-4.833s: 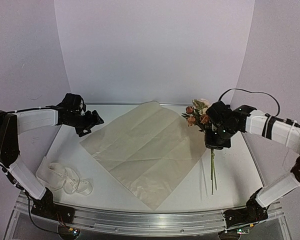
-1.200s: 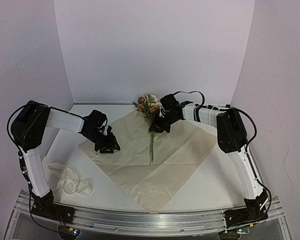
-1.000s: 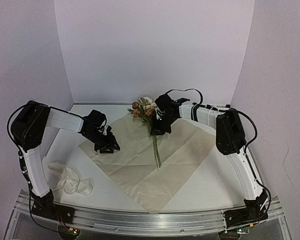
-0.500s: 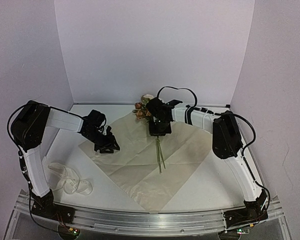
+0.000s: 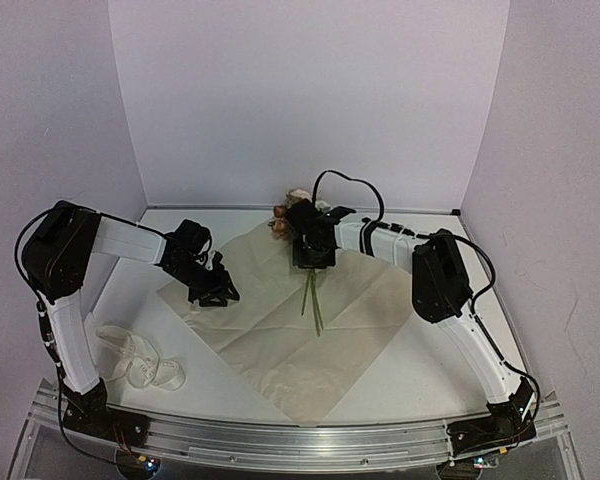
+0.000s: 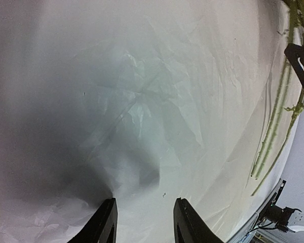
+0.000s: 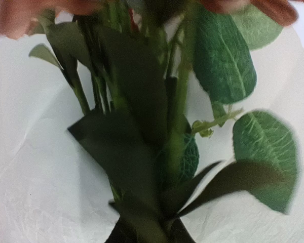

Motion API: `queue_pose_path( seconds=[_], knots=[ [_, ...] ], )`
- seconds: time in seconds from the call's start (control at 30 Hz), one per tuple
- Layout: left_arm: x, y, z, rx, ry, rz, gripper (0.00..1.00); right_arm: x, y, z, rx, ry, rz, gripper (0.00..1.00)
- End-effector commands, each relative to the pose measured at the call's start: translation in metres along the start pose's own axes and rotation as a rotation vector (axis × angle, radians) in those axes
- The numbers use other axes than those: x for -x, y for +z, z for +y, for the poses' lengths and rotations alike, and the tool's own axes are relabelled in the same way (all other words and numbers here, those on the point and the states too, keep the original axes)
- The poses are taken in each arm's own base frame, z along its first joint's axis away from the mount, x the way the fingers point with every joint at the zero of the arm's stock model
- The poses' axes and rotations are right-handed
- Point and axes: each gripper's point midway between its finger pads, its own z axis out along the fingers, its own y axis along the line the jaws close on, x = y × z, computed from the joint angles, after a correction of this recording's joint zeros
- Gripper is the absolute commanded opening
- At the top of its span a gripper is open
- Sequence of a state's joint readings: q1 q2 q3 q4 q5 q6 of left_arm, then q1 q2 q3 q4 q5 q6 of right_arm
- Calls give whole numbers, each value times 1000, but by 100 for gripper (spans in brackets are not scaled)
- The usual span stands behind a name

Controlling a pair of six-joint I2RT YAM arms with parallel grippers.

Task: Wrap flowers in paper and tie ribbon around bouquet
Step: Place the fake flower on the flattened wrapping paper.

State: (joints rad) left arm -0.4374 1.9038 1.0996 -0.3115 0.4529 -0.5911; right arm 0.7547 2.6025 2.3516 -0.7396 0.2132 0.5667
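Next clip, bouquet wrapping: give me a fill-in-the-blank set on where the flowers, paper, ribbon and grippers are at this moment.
1. The ribbon lies off the paper, on the ___ arm's side of the table.
2. The flowers lie on the ___.
3. The right gripper is at the flowers' green ___, just below the heads.
4. The left gripper sits over the paper's ___ corner.
Missing words: left; paper; stems; left.
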Motion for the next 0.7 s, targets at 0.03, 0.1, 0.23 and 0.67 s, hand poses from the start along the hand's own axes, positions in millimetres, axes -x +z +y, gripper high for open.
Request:
queue_pose_path(
  seconds=[0.03, 0.1, 0.23, 0.67],
  knots=[
    [-10, 9, 20, 58, -14, 44, 40, 25, -18, 12, 37, 54, -84, 45],
    [-10, 8, 19, 57, -14, 40, 40, 23, -23, 14, 57, 58, -70, 58],
    [-6, 6, 17, 54, -9, 31, 41, 22, -45, 12, 88, 79, -48, 69],
    [17, -45, -34, -25, 55, -113, 59, -50, -140, -6, 308, -12, 196, 80]
  ],
)
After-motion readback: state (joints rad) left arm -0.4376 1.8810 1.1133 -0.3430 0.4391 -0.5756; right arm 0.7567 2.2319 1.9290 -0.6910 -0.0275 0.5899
